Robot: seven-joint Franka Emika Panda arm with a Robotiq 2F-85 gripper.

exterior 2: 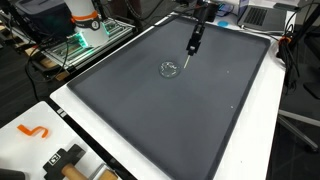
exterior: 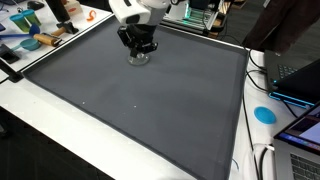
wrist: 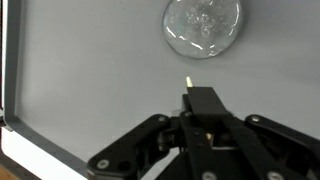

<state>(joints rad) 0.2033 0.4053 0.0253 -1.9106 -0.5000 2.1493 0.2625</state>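
A clear, round glass dish [wrist: 203, 25] lies on the dark grey mat [wrist: 90, 70]; both exterior views show this dish [exterior: 139, 58] [exterior 2: 169, 69]. My gripper [wrist: 201, 98] hangs well above the mat beside it, fingers nearly closed. It is shut on a thin stick, of which a good pale length [wrist: 187, 80] pokes out past the fingertips, a short way from the dish's rim. In an exterior view the gripper [exterior 2: 192, 42] points down with the stick slanting toward the dish. Seen from the opposite side, the gripper [exterior: 138, 42] stands right over the dish.
The mat [exterior: 150, 100] covers most of a white table [exterior: 60, 130]. Tools and small items [exterior: 35, 35] lie along one edge, a laptop [exterior: 300, 75] and a blue disc [exterior: 265, 113] on another side. An orange hook [exterior 2: 33, 131] lies on a separate white table.
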